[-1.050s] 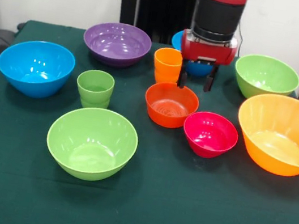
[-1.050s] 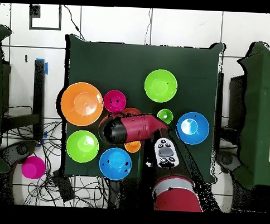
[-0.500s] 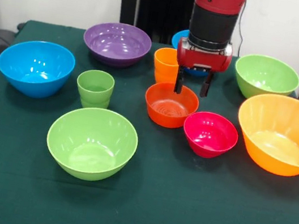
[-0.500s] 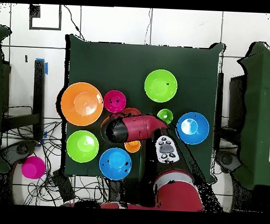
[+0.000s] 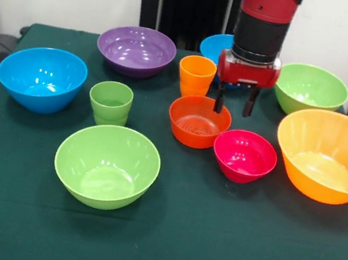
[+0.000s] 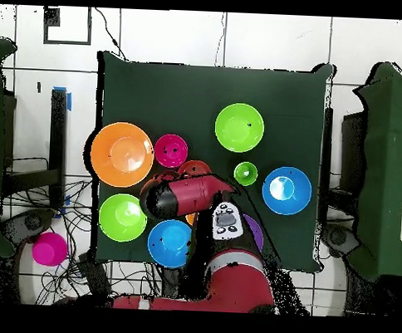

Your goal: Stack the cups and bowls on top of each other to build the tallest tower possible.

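Nothing is stacked yet: every piece sits mouth up and apart from its neighbours on the green worktop (image 5: 221, 245), so each rim is free to be grasped.

Nearest the camera sits a light green bowl (image 5: 106, 165). Behind it come the green cup (image 5: 110, 102) and, to the right, the magenta bowl (image 5: 244, 156) just beside the orange-red bowl (image 5: 199, 121). The big orange bowl (image 5: 330, 156) sits at the right edge and a blue bowl (image 5: 41, 78) at the left; being widest, the orange one looks best suited as tower base.

The gripper (image 5: 234, 101) hangs over the far right rim of the orange-red bowl, behind the magenta one, fingers (image 5: 219, 100) spread apart and holding nothing. This looks like lining up for a rim grasp on a small bowl, though I cannot tell which.

Farther back stand the orange cup (image 5: 195, 75), the purple bowl (image 5: 136, 49), a second blue bowl (image 5: 215, 46) partly hidden by the arm, and a second green bowl (image 5: 309, 88).
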`<state>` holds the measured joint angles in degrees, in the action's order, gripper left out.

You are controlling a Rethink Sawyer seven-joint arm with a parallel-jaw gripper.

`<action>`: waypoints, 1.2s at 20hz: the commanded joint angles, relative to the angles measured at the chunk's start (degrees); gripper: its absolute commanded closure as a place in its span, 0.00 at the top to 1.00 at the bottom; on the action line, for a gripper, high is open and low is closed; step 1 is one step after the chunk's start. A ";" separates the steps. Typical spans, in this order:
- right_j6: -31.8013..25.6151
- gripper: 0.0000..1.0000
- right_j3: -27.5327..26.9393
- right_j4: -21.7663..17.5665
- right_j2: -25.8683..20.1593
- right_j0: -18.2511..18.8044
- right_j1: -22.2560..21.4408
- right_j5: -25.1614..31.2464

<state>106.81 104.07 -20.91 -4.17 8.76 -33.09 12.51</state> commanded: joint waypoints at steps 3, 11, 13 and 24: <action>5.37 1.00 -5.52 0.02 -1.90 -0.34 3.66 -3.18; 4.55 1.00 -7.14 -0.60 -2.04 0.72 5.01 -4.86; 2.90 1.00 -7.60 -1.11 -3.01 2.01 4.98 -3.58; 2.31 1.00 -8.26 -1.74 -3.75 3.13 5.23 -3.11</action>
<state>106.81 100.20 -20.91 -3.68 11.92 -29.03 10.98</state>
